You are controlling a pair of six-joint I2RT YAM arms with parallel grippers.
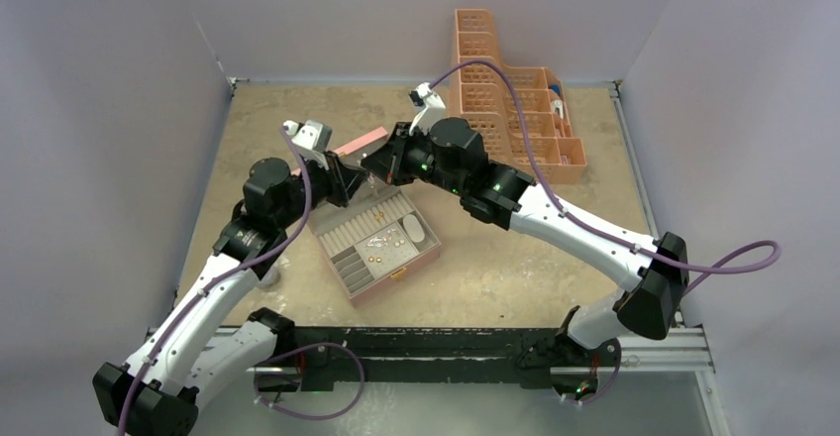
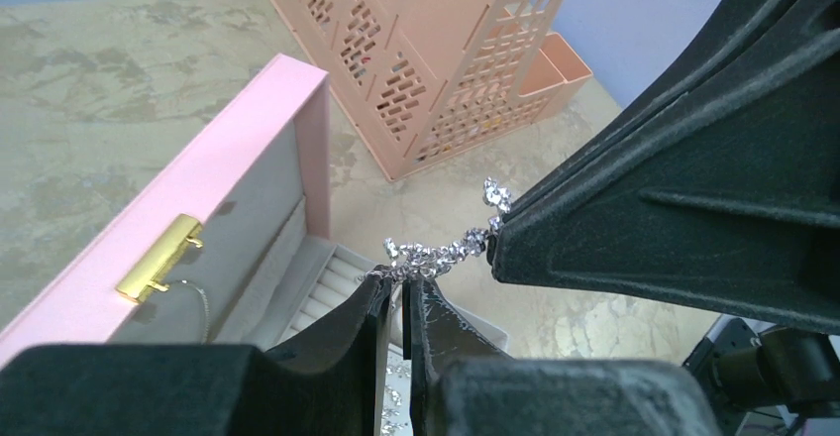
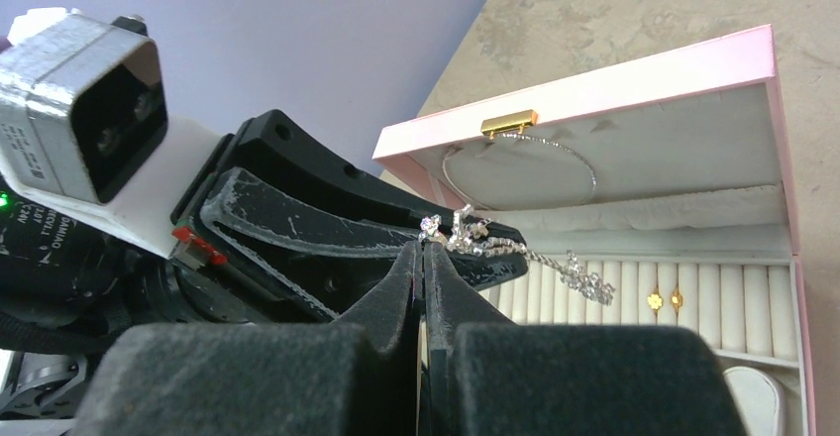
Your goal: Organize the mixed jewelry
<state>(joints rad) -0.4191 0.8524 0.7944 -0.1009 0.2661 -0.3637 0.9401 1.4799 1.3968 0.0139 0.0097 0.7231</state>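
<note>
Silvery rhinestone chain (image 2: 441, 253) stretched between left pincer (image 2: 396, 285) and right pincer (image 3: 423, 251), both clenched on its ends, above open pink clasp box (image 2: 228, 159) on beige bench (image 1: 495, 277). Handoff needed one end freed gently, no tugging.

Pale lilac walls (image 1: 109, 109) on three sides, mottled beige tabletop (image 1: 515, 268), black rail (image 1: 426, 342) along near edge, even light

The silver chain (image 2: 436, 253) is glittering, faceted metal. The jewelry box (image 2: 208, 173) has a smooth matt pink covering, a soft cream lining and a glossy gold metal clasp (image 2: 158, 258). The organizer (image 2: 426, 50) is matt peach plastic. The left gripper (image 2: 398, 287) has matt black fingers (image 2: 337, 342), scuffed pale.
</note>
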